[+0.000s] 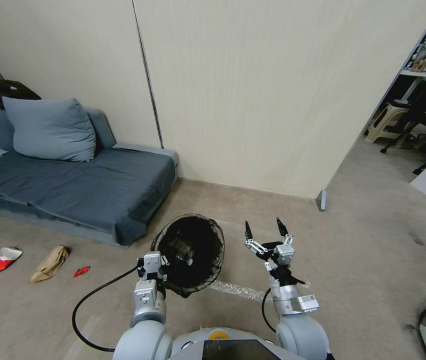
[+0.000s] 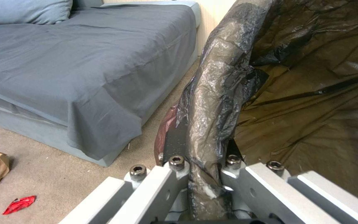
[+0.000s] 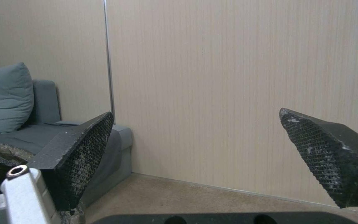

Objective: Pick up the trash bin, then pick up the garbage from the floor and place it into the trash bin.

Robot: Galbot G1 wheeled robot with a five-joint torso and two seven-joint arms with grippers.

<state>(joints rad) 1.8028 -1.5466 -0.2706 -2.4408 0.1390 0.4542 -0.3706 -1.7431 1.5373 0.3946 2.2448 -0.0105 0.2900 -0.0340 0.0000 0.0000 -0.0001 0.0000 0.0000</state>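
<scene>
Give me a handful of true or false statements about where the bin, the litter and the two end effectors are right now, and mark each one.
1. The left end effector is clamped on the rim of the trash bin. True.
2. The right end effector is holding a wrapper. False: it is open, holds nothing and is raised beside the bin.
3. A tan paper bag lies on the floor in front of the sofa. True.
4. The small red wrapper is already inside the bin. False: it lies on the floor next to the paper bag.
5. The bin has a black bag liner. True.
</scene>
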